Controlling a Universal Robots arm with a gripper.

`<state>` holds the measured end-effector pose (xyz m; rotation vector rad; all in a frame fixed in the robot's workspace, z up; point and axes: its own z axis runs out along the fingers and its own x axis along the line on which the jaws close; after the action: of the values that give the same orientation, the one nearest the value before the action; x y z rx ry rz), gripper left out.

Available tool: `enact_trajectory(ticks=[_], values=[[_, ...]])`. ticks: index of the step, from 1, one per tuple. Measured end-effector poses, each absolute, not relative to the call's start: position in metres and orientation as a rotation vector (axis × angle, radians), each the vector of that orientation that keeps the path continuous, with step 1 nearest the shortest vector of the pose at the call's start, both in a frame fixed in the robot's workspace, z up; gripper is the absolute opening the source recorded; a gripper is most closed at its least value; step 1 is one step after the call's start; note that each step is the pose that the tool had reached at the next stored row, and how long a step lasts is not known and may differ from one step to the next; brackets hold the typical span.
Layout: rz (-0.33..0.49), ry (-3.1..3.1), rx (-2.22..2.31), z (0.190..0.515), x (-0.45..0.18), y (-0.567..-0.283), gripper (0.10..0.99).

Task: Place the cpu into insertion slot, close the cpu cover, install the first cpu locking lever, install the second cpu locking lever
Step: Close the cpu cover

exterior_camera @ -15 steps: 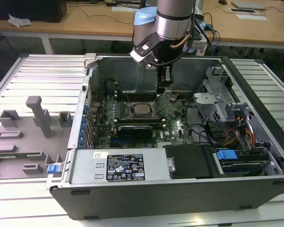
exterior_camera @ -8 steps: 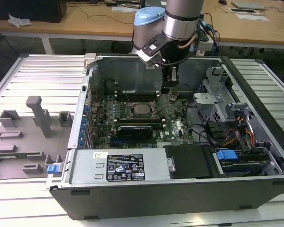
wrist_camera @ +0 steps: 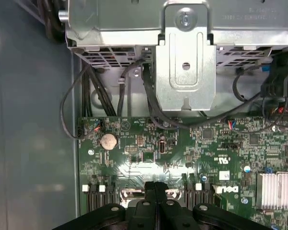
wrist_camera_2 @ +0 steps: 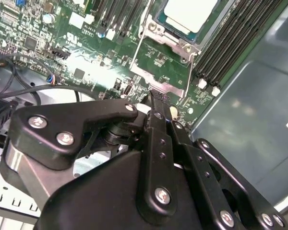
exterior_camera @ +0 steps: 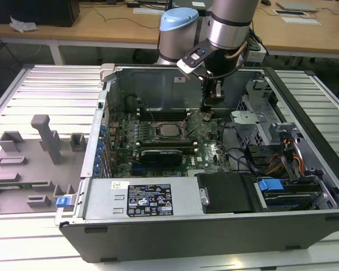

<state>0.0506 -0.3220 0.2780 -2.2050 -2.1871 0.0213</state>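
Observation:
The cpu point(exterior_camera: 170, 130), a small silver-grey square, lies in its socket on the green motherboard point(exterior_camera: 209, 149) inside the open computer case; the second wrist view shows it as the pale square cpu point(wrist_camera_2: 189, 12). The cpu cover point(wrist_camera_2: 139, 53), a thin silvery frame, is swung up off the socket, and green board shows through its window. A thin wire lever point(wrist_camera_2: 192, 72) runs along one side of it. My gripper point(exterior_camera: 205, 106) hangs to the exterior view's right of the socket. Its black fingers are shut together, gripper point(wrist_camera_2: 152, 98) and gripper point(wrist_camera: 155, 184), with the tips at the cover's free edge point(wrist_camera: 126, 193).
A metal drive cage point(exterior_camera: 260, 107) and bundled cables point(exterior_camera: 254, 158) crowd the exterior view's right of the case. A long black card point(exterior_camera: 161, 153) lies below the socket, with a power supply point(exterior_camera: 152, 197) at the front. Grey fixture blocks point(exterior_camera: 34, 164) stand outside the case.

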Motion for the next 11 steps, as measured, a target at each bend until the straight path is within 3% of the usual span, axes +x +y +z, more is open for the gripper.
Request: enact_trajectory(ticks=[11], values=[[0.024,-2.230,-2.166,0.256,0.058,-0.322,0.106]])
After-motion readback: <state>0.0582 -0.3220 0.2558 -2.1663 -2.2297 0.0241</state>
